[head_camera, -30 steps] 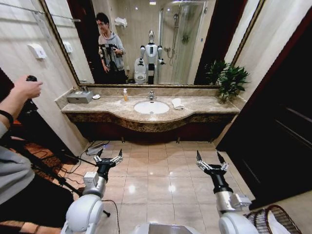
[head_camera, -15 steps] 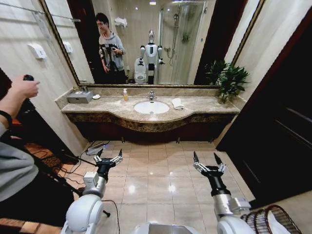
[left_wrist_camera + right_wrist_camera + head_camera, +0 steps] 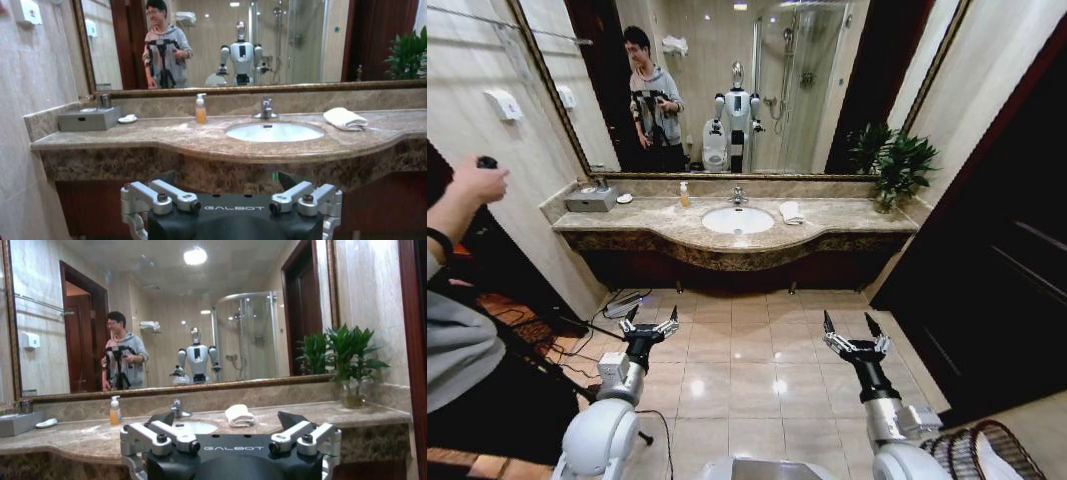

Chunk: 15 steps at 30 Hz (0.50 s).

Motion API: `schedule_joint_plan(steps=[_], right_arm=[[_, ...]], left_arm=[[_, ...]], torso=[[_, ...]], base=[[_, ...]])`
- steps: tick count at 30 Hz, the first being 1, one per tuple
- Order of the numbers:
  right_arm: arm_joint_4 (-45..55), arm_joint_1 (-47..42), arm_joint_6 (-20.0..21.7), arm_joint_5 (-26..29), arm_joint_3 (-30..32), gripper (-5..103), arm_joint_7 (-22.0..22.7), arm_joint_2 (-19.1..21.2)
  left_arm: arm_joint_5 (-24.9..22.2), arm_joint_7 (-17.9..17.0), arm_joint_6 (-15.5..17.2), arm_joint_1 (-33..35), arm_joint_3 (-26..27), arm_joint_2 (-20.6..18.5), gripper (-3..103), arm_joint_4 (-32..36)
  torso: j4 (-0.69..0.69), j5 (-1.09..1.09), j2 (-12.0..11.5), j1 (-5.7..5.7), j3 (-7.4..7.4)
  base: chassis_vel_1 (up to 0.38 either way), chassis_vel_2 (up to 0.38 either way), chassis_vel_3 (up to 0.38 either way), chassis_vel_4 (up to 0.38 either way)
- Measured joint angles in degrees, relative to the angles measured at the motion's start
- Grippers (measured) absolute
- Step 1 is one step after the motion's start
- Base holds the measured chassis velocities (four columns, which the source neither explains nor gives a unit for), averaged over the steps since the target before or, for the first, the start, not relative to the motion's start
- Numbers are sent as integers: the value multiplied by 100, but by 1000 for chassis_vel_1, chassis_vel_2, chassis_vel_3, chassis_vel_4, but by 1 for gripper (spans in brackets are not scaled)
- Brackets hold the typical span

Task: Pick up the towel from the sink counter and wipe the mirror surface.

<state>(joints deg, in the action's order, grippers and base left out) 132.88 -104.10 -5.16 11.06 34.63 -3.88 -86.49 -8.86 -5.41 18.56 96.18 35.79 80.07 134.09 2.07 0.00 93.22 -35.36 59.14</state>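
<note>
Bathroom floor separates both open, empty grippers, left gripper [image 3: 649,325] and right gripper [image 3: 854,338], from the sink counter [image 3: 847,217]; the towel [image 3: 792,212] lies at 3 o'clock of the basin [image 3: 737,220]. Reaching now would probably fall short.

Readable text: "GALBOT" in pale capitals | on the black body of the left gripper [image 3: 231,197], between its finger mounts | same "GALBOT" wordmark on the black body of the right gripper [image 3: 231,436] | no other legible text, labels or numbers.
</note>
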Motion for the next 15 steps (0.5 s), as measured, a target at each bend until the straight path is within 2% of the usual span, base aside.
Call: schedule_joint_plan(steps=[15], right_arm=[[0, 3, 5, 0, 2, 100, 1, 1]], left_arm=[[0, 0, 0, 0, 0, 0, 100, 0]], torso=[[0, 0, 0, 0, 0]], base=[[0, 0, 0, 0]])
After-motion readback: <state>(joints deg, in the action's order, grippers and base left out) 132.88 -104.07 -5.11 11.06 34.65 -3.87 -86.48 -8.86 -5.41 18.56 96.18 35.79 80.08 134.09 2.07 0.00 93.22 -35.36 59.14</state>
